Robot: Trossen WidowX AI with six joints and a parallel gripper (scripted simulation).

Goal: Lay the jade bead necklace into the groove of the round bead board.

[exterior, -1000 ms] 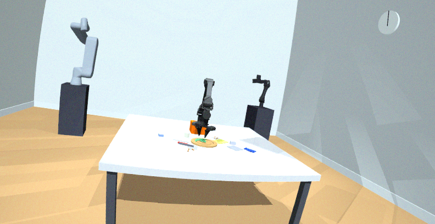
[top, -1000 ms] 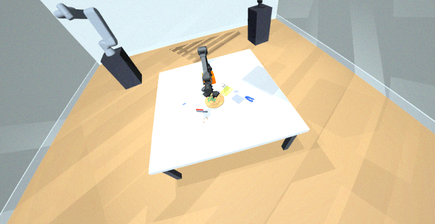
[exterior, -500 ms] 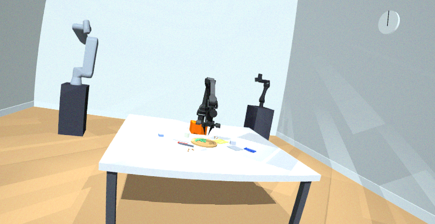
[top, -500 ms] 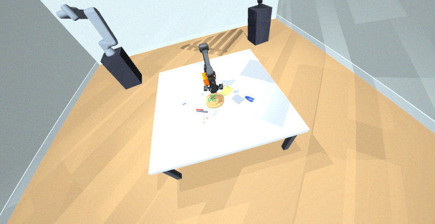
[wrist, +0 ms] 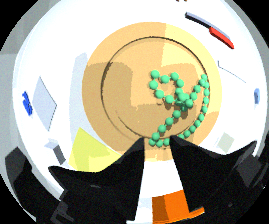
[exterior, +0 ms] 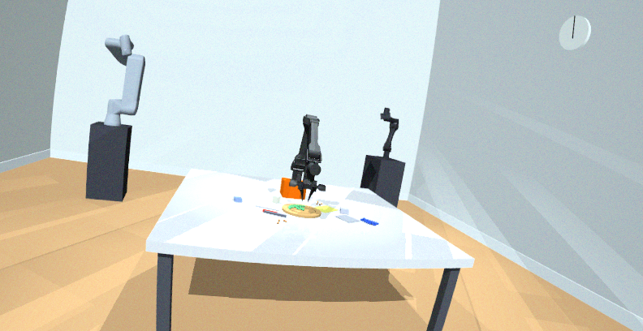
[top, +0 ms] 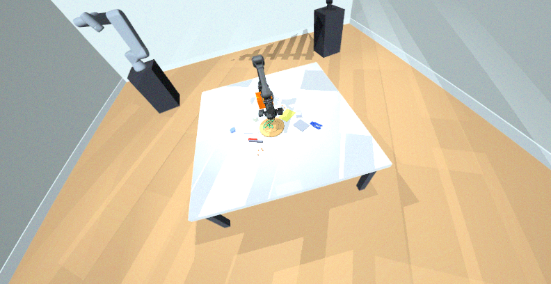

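"Going left to right in the top view, what's left of the board?"

"A small blue block (top: 232,129) (exterior: 237,199) (wrist: 256,96), well apart from it, then a red-and-dark tool (top: 252,139) (exterior: 270,212) (wrist: 221,37) nearer the rim. There's bare table between."

"And on the round bead board (top: 281,131) (exterior: 317,214) (wrist: 95,90)?"

"The jade bead necklace (top: 268,124) (exterior: 296,207) (wrist: 206,108), mostly on its left half. One stretch follows the groove; the rest is bunched inside it."

"The gripper (top: 271,119) (exterior: 305,200) (wrist: 158,139)?"

"At the board's far edge, jaws slightly parted, nothing visibly pinched."

"What could go wrong?"

"Closing on the crossed strands could drag seated beads out. Tips pressed too low might catch the rim and shift the board."

"Room to move?"

"Tighter behind, with the orange box (top: 259,100) (exterior: 287,188) (wrist: 172,207); to the right in the top view, the yellow sheet (top: 286,115) (exterior: 326,208) (wrist: 87,150) sits close. I'd work toward the near side."
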